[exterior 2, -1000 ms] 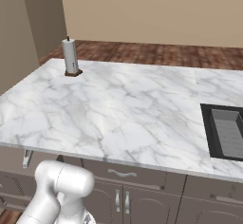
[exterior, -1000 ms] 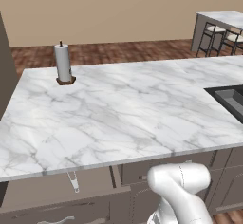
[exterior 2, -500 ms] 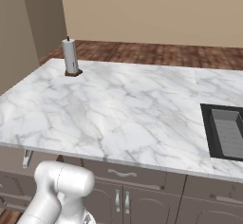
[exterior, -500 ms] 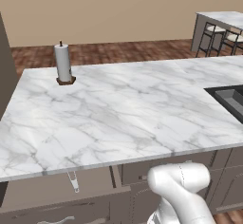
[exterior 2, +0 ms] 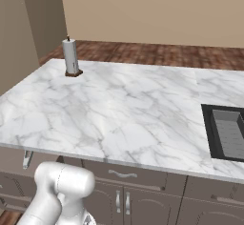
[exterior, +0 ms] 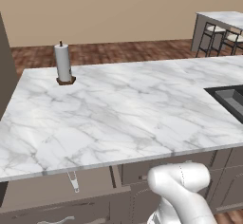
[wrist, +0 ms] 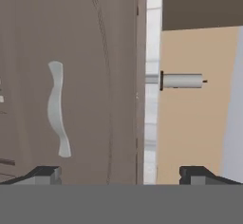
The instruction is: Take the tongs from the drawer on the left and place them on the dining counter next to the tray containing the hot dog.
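While hand (wrist: 118, 173) gapes, drawer (wrist: 71, 85) faces it

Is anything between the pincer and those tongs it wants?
Yes. The drawer front, with its curved handle, faces the open pincer. A silvery piece under the marble counter edge may be the tongs; I cannot tell.

Even, soft rendered light; slightly blurry, shadowless.

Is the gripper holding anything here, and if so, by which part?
Nothing is held. In the hand view the gripper is open, its fingertips wide apart and facing the drawer front and its handle.
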